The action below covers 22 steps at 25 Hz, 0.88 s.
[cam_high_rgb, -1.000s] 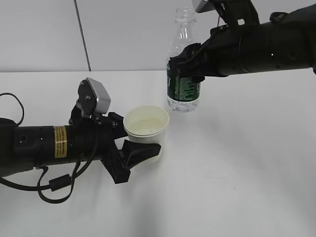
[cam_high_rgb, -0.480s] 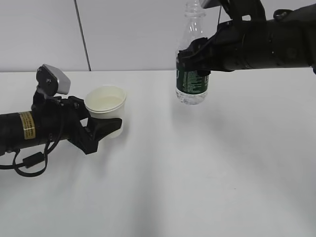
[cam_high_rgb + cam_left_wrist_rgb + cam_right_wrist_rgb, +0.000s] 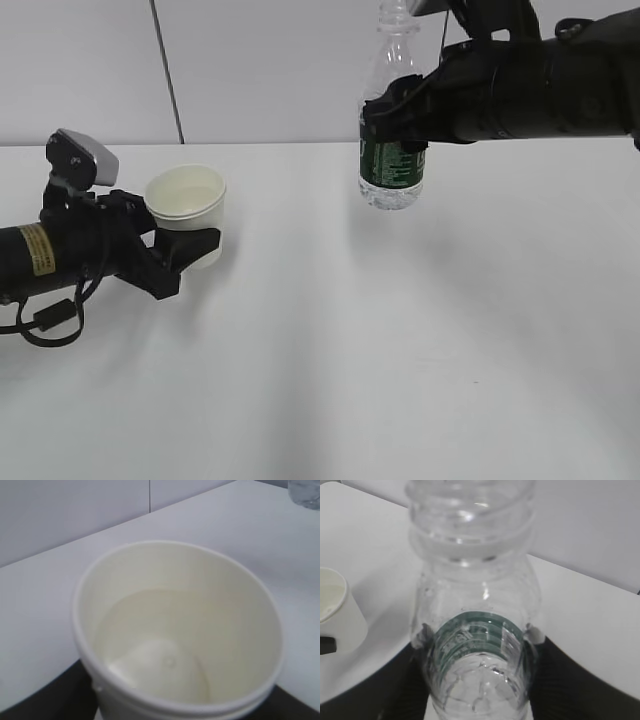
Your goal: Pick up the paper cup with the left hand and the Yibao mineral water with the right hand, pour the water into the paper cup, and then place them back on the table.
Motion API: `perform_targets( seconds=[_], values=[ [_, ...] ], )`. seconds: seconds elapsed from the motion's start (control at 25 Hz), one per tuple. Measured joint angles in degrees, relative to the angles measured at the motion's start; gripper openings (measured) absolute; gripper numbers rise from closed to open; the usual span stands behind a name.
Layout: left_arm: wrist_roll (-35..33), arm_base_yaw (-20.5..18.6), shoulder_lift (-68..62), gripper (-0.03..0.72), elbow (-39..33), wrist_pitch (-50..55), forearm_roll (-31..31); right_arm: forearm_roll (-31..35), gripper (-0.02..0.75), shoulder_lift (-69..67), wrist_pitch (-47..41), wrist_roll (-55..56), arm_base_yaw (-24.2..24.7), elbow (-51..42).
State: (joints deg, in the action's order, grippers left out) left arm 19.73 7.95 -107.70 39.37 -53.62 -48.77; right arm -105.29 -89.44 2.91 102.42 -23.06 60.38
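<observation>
While the left hand (image 3: pixel 185 250) is gripping the paper cup (image 3: pixel 186 213) low over the table (image 3: pixel 400 350), the right hand (image 3: pixel 400 110) is clamping the Yibao mineral water (image 3: pixel 391 150) aloft and upright, well apart; tilting from there is risking a spill.

Open table (image 3: pixel 400 350) lies between the paper cup (image 3: pixel 186 212) at left and the raised Yibao mineral water (image 3: pixel 392 140).

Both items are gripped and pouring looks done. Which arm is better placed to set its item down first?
Left, probably. Its gripper holds the cup low, near the table. The right gripper holds the bottle upright, clearly higher above it.
</observation>
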Motion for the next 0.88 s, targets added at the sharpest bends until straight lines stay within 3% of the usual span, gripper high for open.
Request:
perform_targets(
  seconds=[0.52,0.88],
  values=[
    [-2.9,0.0,-5.4,0.435,0.0,-4.6,7.7,0.1,0.426,0.0,-0.6,0.0,0.0,0.0],
    [-4.7,0.0,-9.2,0.435,0.0,-7.2,9.0,0.1,0.426,-1.1,-1.5,0.0,0.0,0.0]
  ],
)
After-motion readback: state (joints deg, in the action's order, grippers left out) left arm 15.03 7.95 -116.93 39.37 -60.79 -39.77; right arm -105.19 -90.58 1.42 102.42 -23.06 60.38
